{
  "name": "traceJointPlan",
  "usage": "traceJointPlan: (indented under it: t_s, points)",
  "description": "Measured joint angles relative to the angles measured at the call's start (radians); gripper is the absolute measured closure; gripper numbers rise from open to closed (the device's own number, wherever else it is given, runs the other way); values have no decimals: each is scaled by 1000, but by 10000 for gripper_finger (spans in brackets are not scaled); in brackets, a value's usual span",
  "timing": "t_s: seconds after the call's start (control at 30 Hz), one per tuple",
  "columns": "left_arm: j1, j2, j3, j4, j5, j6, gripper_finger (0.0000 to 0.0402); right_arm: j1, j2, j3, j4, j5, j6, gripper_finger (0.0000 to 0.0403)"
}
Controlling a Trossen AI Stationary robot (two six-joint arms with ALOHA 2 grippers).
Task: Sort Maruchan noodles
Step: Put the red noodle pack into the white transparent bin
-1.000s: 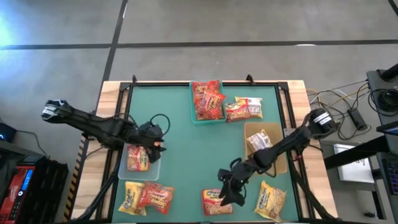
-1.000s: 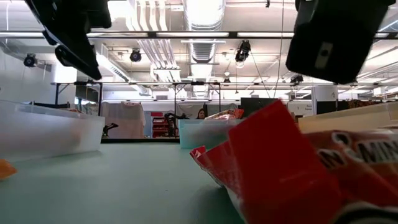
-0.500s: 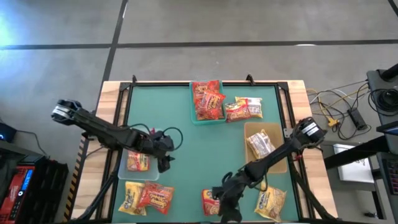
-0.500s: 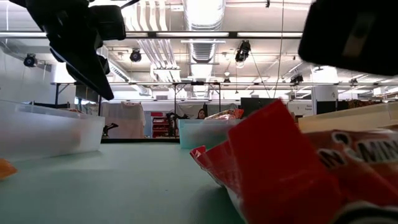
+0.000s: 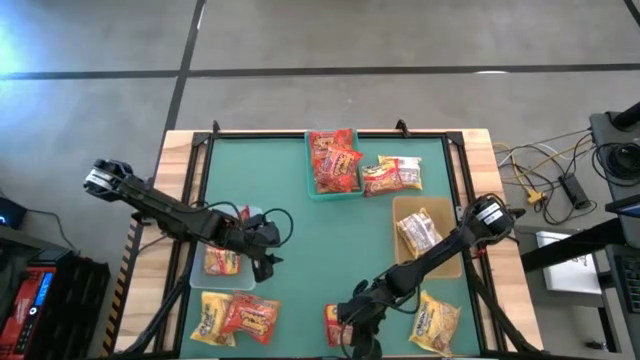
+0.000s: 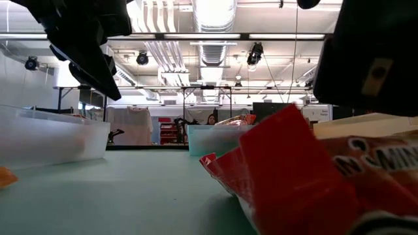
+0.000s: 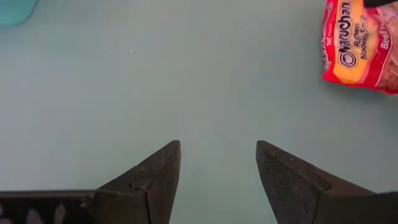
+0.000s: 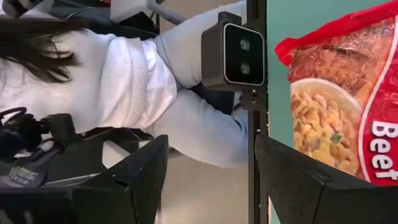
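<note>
High view: three bins (image 5: 333, 190), both grippers' jaws parted, empty, over scattered packets (image 5: 240, 318).

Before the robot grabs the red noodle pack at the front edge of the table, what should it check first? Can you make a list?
1. Right gripper fingers open: ok, they stand apart with nothing between them.
2. Right gripper over the red packet at the front edge: ok, it hovers right at it in the high view.
3. Packet lined up between the fingers: not ok, in the right wrist view it sits off to one side.
4. Left gripper open and holding nothing: ok, only bare table mat under it.
5. Left arm out of the way: ok, it is by the clear bin.
6. Person at the table edge safely clear: cannot tell.
</note>
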Motion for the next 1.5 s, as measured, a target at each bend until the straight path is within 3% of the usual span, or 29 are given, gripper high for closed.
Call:
traceJointPlan:
  t_s: [0.77,1.23,1.5]
  points:
    - [0,0,0,2,0,-4,208,-40,1,0,-159,106,-82,172]
    - [0,0,0,2,11,0,208,-204,-5,2,-269,95,-337,172]
    - [0,9,0,1,11,29,208,-336,-30,0,-316,32,-484,172]
